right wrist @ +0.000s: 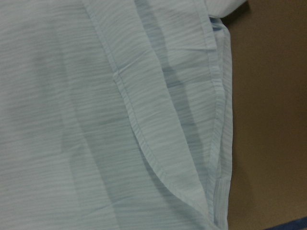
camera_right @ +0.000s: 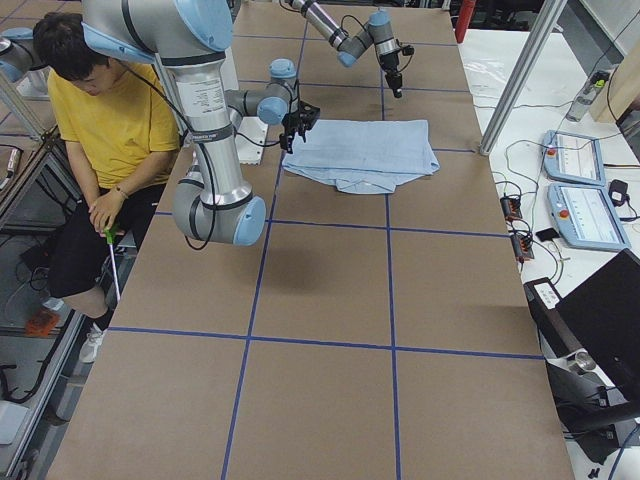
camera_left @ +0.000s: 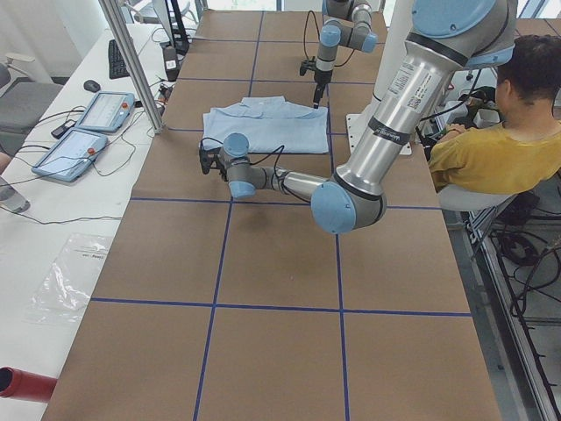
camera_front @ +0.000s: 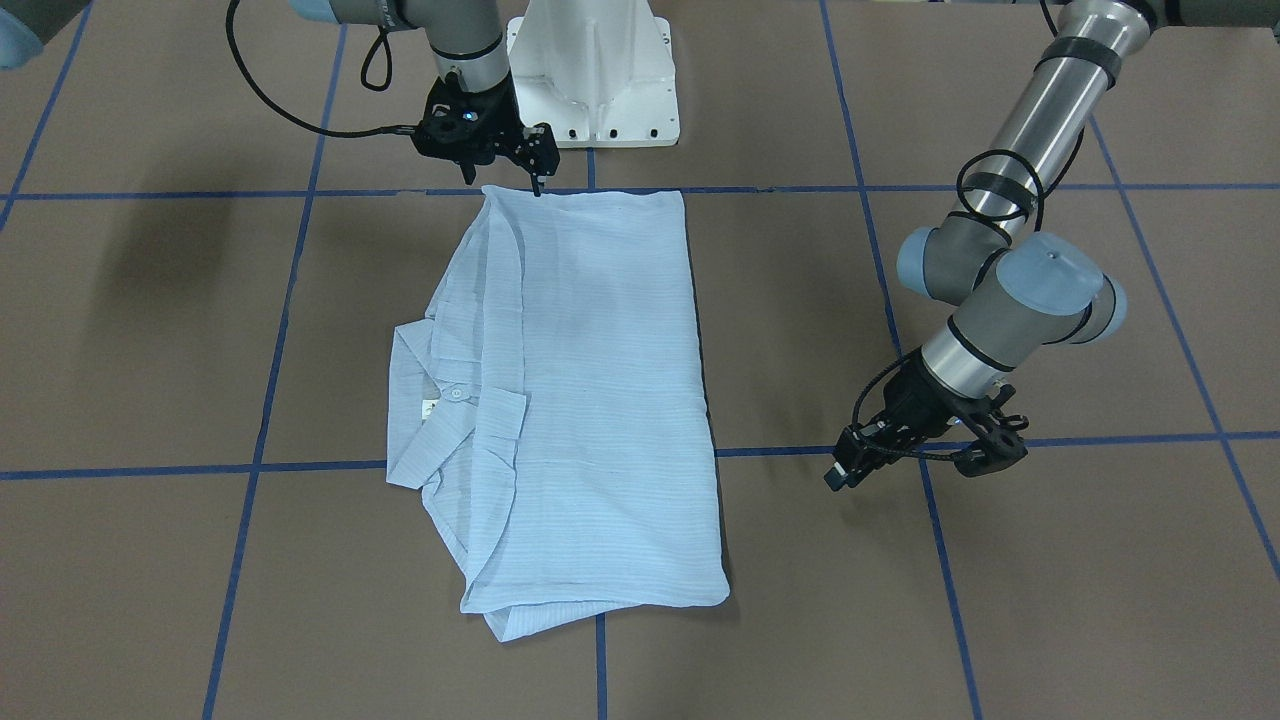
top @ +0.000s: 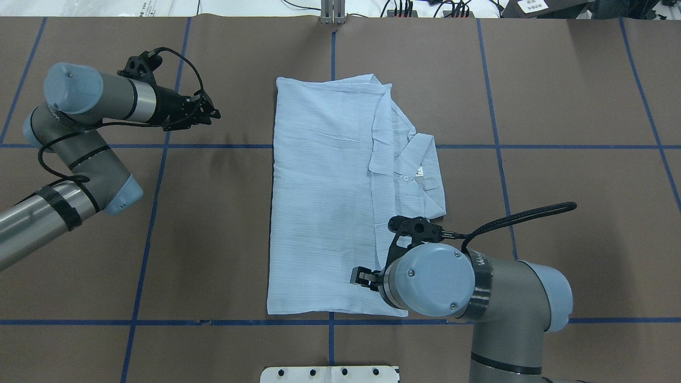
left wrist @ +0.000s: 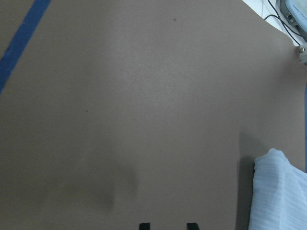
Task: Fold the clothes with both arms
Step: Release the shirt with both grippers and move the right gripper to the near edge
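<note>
1. The shirt (top: 324,202) lies folded flat at the middle of the desk (top: 558,106). Its long axis runs top to bottom in the overhead view, and its collar (top: 425,170) points toward frame right.
2. The left end effector (top: 210,113) hovers at upper left, its fingertips (left wrist: 192,226) slightly spread and holding nothing.
3. The right end effector (camera_front: 530,175) is at the shirt's lower edge in the overhead view. It is spread wide open.

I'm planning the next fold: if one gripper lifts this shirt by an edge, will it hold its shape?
Probably not. The shirt looks thin and lies in soft, wrinkled layers, so it would likely droop and unfold. It seems light, so a pinch should lift it. Pushed, it would probably bunch on the brown table rather than slide.
</note>
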Controlling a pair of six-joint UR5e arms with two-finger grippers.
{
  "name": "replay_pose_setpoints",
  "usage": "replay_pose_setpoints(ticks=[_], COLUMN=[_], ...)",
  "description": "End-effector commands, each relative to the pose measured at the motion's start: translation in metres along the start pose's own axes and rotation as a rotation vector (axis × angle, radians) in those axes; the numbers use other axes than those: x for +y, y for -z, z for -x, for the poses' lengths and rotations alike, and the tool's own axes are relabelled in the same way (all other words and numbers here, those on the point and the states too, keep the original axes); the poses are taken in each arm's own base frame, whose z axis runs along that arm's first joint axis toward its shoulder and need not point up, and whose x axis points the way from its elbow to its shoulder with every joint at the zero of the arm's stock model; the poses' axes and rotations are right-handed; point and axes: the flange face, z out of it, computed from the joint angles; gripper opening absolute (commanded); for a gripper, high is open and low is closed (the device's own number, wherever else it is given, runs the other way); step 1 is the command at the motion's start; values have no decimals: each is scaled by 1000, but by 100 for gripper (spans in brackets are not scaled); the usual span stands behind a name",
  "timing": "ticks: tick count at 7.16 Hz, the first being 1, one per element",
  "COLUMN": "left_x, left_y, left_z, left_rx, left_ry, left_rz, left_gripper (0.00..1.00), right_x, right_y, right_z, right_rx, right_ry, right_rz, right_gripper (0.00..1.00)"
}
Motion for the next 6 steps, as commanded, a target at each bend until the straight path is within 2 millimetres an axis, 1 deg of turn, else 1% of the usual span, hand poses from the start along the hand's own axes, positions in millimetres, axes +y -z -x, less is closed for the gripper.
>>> replay_pose_setpoints(ticks=[1,3,4,6], left_x=[2,3,3,3], left_y=[1,0,1,1], left_z=[7,8,9,10], left_rx=[-5,-3,-2,-1], left_ry=[2,0,-1,-1], left_rz=[0,0,0,0], left_gripper=[38,39,39,39], right_x=[-1,-2,-2,-5], right_y=[-20,-34,-40,-44], right_z=[7,4,-1,-10], right_rx=[64,95,125,162], right_ry=[327,410,423,429], right_rz=[-29,-14,-2,9], right_gripper=[100,100,100,100])
